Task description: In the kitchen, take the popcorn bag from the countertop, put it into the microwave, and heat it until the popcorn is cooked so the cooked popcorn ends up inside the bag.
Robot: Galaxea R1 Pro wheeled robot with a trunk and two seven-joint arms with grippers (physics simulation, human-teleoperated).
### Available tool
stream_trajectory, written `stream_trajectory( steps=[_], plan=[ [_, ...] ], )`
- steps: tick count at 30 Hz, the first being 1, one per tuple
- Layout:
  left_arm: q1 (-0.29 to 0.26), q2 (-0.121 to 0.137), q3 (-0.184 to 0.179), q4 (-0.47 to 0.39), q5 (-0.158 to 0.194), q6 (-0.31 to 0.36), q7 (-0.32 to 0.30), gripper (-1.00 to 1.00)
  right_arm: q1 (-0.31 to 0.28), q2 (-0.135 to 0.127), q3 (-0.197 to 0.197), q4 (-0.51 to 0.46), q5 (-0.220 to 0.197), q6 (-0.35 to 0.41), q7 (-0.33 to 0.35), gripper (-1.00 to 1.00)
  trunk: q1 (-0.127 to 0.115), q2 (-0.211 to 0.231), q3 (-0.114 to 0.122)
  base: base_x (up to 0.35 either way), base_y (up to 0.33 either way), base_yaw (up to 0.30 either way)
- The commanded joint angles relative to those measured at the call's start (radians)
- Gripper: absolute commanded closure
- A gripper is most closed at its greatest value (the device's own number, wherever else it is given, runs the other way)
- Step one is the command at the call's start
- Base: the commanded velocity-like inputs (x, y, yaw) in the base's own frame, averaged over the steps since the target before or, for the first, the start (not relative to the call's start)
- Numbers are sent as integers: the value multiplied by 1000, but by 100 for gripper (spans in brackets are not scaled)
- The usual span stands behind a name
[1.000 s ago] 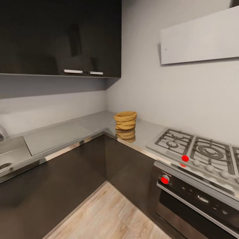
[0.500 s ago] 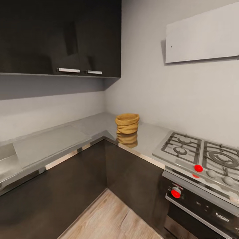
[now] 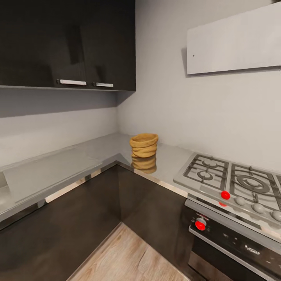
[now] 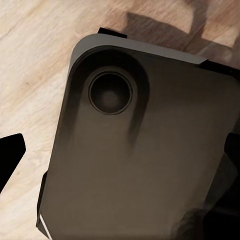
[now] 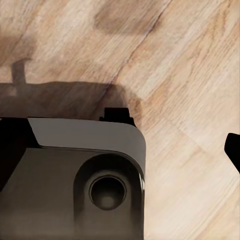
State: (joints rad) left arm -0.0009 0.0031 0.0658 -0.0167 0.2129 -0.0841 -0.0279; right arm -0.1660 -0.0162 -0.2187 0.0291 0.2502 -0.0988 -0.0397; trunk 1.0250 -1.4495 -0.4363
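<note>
The whole head view has shifted against the earlier pictures, so the camera has moved, not the things: the robot appears to be settling its approach. The countertop (image 3: 97, 150) corner holds the popcorn bag (image 3: 143, 145) upright, beside the hob (image 3: 230, 181). Both wrist cameras look down at wooden floor (image 5: 190, 65), well apart from the bag; whether either claw is open cannot be told.
</note>
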Motion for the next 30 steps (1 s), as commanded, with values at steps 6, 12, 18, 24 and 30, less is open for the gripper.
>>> stream_trajectory(
  steps=[6,12,18,24,30],
  plan=[
    [-1,1,6,0,3,-2,-5,-100,-1,0,-8,3,11,-5,-4,-100,0,-1,-1,31,1,0],
    [0,2,6,0,2,0,-11,-100,-1,-1,-8,3,11,-4,-3,-100,0,-1,-1,273,95,0],
    [0,2,5,0,2,-1,-12,-100,-1,-1,-9,3,11,-4,-3,-100,0,-1,-1,305,138,0],
    [0,2,6,0,2,-2,-12,-100,-1,-1,-10,3,11,-3,-3,-100,0,-1,-1,275,204,0],
    [0,0,6,0,2,-2,-12,-100,-1,-1,-8,3,11,-4,-3,-100,0,-1,-1,239,202,0]
  ],
)
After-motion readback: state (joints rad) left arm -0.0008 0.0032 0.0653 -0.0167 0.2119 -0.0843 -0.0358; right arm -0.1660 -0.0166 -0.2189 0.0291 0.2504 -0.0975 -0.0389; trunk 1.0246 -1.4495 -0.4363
